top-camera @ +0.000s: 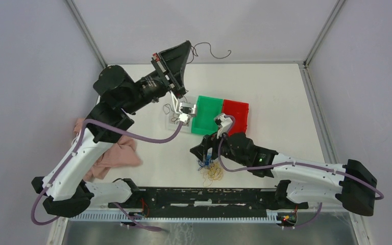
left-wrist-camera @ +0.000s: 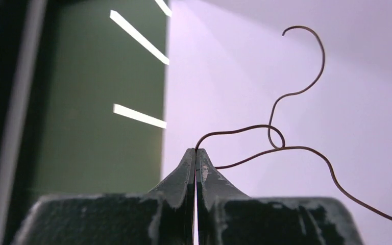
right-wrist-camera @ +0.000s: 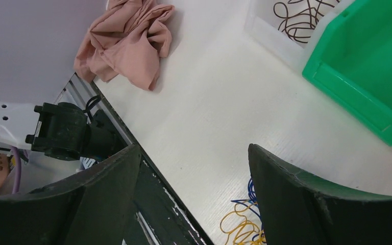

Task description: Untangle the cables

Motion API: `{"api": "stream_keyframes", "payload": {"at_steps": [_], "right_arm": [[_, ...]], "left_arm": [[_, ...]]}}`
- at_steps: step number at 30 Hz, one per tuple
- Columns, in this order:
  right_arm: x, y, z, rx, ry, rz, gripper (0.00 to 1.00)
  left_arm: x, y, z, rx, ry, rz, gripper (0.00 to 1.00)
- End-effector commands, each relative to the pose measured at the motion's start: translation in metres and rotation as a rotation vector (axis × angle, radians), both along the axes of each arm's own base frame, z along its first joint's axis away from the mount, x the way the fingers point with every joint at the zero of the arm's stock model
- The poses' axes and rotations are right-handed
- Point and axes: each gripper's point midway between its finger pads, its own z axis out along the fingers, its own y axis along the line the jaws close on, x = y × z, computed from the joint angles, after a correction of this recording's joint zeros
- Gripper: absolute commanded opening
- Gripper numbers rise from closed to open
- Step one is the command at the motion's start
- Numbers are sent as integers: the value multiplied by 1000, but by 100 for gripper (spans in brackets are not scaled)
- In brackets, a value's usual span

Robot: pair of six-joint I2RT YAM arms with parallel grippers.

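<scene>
A thin dark brown cable (left-wrist-camera: 306, 89) curls up and to the right from my left gripper (left-wrist-camera: 196, 151), which is shut on its end and raised high at the back of the table (top-camera: 189, 46). The strand (top-camera: 215, 54) hangs free against the back wall. A small tangle of blue and yellow-orange cables (top-camera: 211, 170) lies on the table near the front edge. My right gripper (right-wrist-camera: 190, 153) stands open well above the table with nothing between its fingers; the blue and yellow cables (right-wrist-camera: 241, 224) lie under its right finger (right-wrist-camera: 286, 194). In the top view the right gripper (top-camera: 200, 151) is above that tangle.
A white tray (right-wrist-camera: 270, 30) with more brown strands (right-wrist-camera: 306, 15) stands left of a green bin (top-camera: 209, 115) and a red bin (top-camera: 237, 115). A crumpled pink cloth (top-camera: 113, 154) lies at the left. The black front rail (top-camera: 204, 196) runs along the table's near edge.
</scene>
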Motion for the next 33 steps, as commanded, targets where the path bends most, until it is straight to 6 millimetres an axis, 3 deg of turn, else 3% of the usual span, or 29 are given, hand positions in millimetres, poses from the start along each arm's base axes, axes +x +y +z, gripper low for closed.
{"api": "stream_keyframes", "payload": {"at_steps": [1, 5, 7, 12, 20, 33], "right_arm": [[6, 1, 25, -6, -39, -16, 84], [14, -3, 31, -18, -52, -64, 84], [21, -11, 30, -39, -53, -114, 83], [27, -26, 26, -83, -56, -183, 83], [28, -42, 27, -77, -62, -234, 82], [27, -59, 25, -72, -61, -277, 81]], "left_arm": [[24, 22, -49, 20, 271, 139, 3], [52, 32, -96, 38, 427, 289, 3], [61, 35, -109, 31, 431, 327, 3], [76, 39, -114, 8, 433, 362, 3], [112, 51, -100, -70, 437, 437, 3], [170, 78, -139, -71, 501, 548, 3]]}}
